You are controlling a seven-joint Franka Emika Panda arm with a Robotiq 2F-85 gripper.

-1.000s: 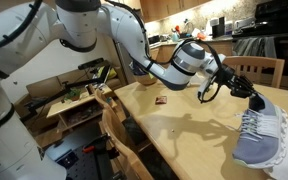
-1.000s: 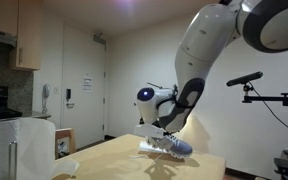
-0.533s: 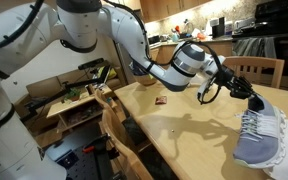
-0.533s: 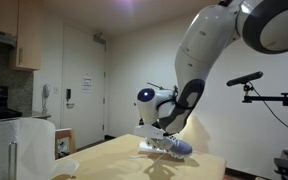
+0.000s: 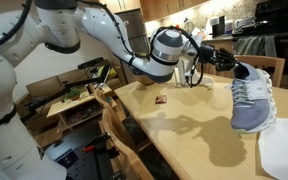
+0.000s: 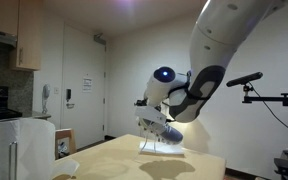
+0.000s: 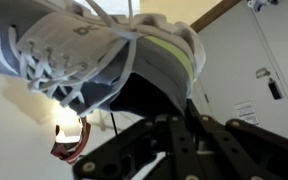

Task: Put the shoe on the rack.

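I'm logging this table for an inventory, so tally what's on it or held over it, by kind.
Sneaker: 1, held above the table in the shut pincer
Small red item: 1, lying on the table
White shape at the picture's corner, unclear what it is: 1
Paper towel roll: 1, standing on the table
Total: at least 4

Stretches a big white arm (image 5: 94, 30) from the upper left of the frame across to the upper right. Bends at a round grey joint (image 5: 167, 48). Holds the black gripper (image 5: 234, 66) out sideways. Keeps dark fingers (image 7: 189, 145), low in the wrist view, squeezed tight on the back of the shoe (image 5: 252, 100).
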